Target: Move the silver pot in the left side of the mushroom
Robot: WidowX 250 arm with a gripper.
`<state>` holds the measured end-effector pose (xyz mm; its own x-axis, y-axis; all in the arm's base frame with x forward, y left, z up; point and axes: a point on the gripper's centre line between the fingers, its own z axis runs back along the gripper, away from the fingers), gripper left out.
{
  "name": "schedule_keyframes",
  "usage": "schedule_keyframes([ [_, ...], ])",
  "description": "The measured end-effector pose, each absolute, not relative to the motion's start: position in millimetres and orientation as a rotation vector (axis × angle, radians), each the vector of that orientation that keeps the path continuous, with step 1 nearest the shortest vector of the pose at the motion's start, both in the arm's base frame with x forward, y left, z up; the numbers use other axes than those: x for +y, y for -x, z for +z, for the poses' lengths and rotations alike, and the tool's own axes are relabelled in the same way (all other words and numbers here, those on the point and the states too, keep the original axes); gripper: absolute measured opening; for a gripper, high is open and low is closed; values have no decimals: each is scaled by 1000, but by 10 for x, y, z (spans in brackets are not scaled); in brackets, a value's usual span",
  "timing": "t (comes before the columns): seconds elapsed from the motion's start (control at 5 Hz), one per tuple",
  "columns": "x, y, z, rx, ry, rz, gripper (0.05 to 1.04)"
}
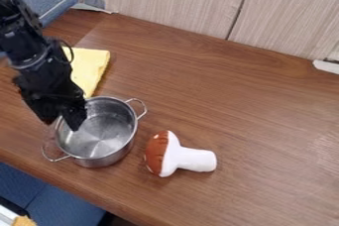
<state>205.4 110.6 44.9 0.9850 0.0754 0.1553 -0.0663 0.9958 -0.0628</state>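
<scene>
Black two-finger claw [61,125]: sat at the far-left rim of the steel two-handled pot [99,135], fingers apart astride the rim, no firm hold evident.
Pot: lay mostly right of claw; handle axis ran near-left to far-right.
Plush mushroom [173,155]: lay just right of pot, stem pointing away.

The arm [29,56] hides part of the cloth [91,66] and pot [99,133].
</scene>
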Motion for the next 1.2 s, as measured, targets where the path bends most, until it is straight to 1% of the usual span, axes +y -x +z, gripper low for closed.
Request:
schedule_keyframes([
  [0.2, 1108, -2049, 567, -141, 13, 68, 1012],
  [0.4, 1089, -2119, 780, -175, -29, 46, 1008],
  [0.6, 1007, -2264, 972, -188, -55, 9, 1001],
  [0.8, 926, -2441, 1105, -246, -42, -9, 1001],
  [1.2, 930, -2439, 1105, -245, -44, -9, 1001],
])
